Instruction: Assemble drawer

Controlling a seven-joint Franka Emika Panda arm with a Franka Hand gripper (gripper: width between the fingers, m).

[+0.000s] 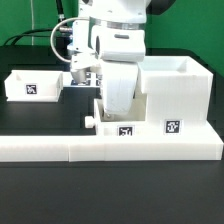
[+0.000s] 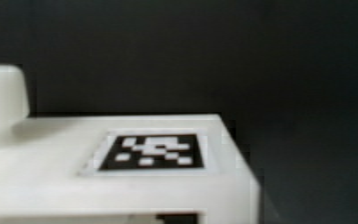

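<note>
Matte plastic tray (image 1: 120, 124) near bench's camera-side edge: light, stiff, slick; I'd grip thin side walls. End effector (image 1: 86, 80) opening: cannot tell.

A long low white bar (image 1: 40, 150) lies across the near side of the black table (image 1: 110, 195).

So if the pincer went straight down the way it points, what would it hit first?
Probably the knobbed drawer tray right beneath the pincer, on its inside floor; the gap is hard to judge.
</note>
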